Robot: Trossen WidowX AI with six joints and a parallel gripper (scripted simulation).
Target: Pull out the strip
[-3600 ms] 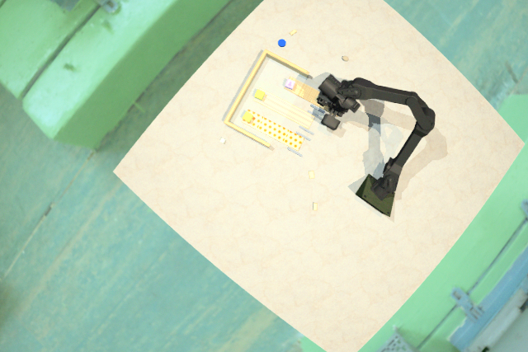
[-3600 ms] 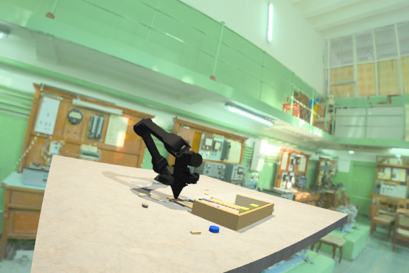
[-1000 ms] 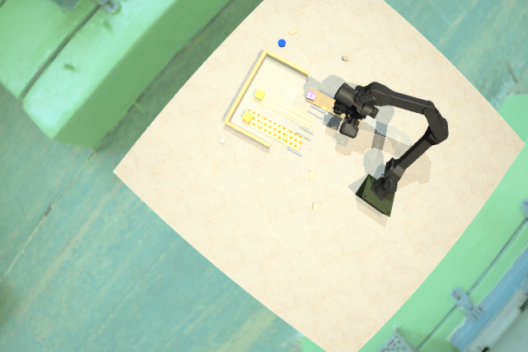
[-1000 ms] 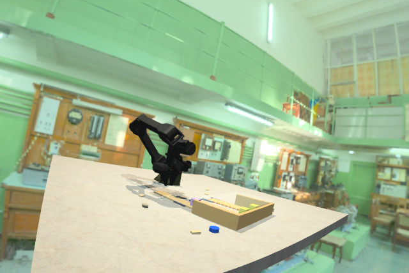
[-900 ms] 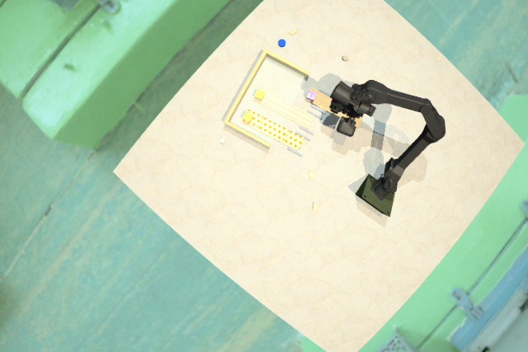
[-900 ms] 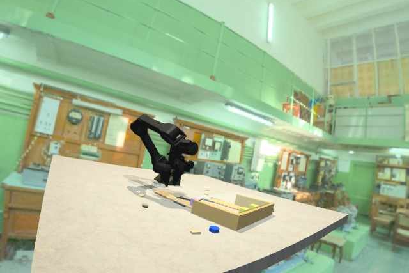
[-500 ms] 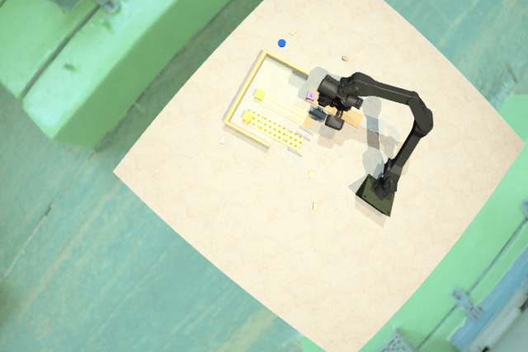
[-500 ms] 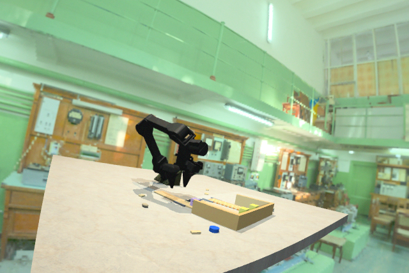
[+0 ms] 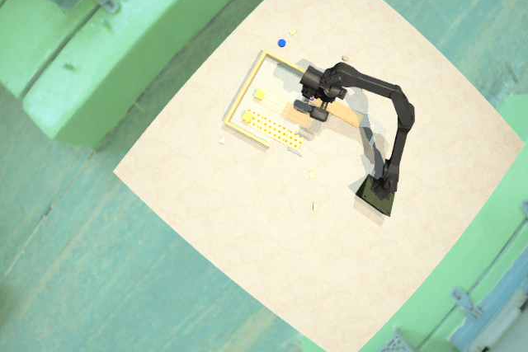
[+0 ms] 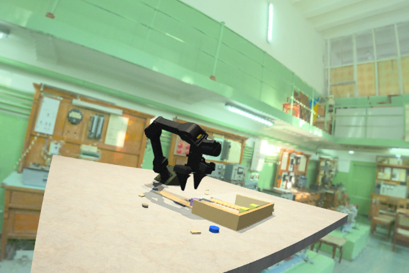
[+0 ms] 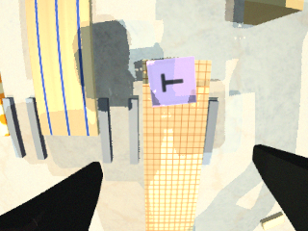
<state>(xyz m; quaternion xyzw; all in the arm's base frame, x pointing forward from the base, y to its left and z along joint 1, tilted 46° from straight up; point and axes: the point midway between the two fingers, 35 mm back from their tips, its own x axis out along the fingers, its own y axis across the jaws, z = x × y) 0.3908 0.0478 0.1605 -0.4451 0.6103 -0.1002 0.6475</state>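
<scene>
The labelled cube [image 9: 311, 98] [image 10: 193, 201] [image 11: 171, 81] is purple with a black T. In the wrist view it sits on the end of the orange grid-patterned strip [image 9: 341, 111] [image 10: 170, 196] [image 11: 170, 202], which lies mostly outside the walled frame. My gripper [image 9: 310, 110] [image 10: 189, 188] [image 11: 177, 161] is open and empty. It hangs above the strip, with its fingertips wide apart on either side of the strip in the wrist view. A blue-lined strip [image 11: 63, 72] and a dotted strip [image 9: 277, 129] lie beside it. The arm partly hides the cube in the top view.
A three-sided wooden wall [image 9: 245, 88] [image 10: 215, 211] surrounds the strips' far ends. Two yellow cubes stand there, one [image 9: 259, 94] on the middle strip, one [image 9: 247, 116] on the dotted strip. Grey guide bars [image 9: 294, 152] [image 11: 105, 130] flank the strips. A blue disc [image 9: 281, 42] [image 10: 213, 229] lies outside the wall.
</scene>
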